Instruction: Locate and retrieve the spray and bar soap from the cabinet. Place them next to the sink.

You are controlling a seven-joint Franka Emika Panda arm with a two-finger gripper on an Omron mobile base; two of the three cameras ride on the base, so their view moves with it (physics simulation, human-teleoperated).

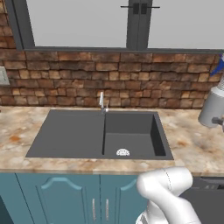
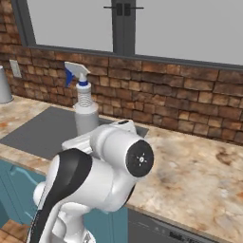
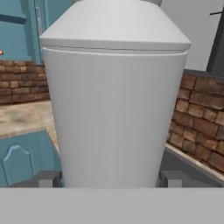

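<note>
The spray point(image 1: 211, 106) hangs tilted over the counter just right of the sink point(image 1: 70, 135), its blue nozzle point(image 2: 71, 75) on top. In the hand view its grey-white body point(image 3: 113, 105) stands between my fingertips point(image 3: 43, 179). My gripper point(image 3: 108, 179) is shut on the spray low on its body. In the right base view my own arm hides the gripper, with the spray point(image 2: 87, 116) rising behind it. A teal cabinet door point(image 3: 17, 26) with a pale handle shows at the upper left. Beside it is a tiny reddish speck point(image 3: 1, 52); I cannot tell whether it is the bar soap.
A slim faucet point(image 1: 102, 101) stands behind the sink's divider. The marbled counter point(image 2: 190, 166) stretches right of the sink below a brick wall point(image 1: 131, 78) and a window. A grey canister point(image 2: 4, 85) stands far left. Teal base cabinets point(image 1: 61, 197) and a dark dishwasher front point(image 1: 205, 188) lie below.
</note>
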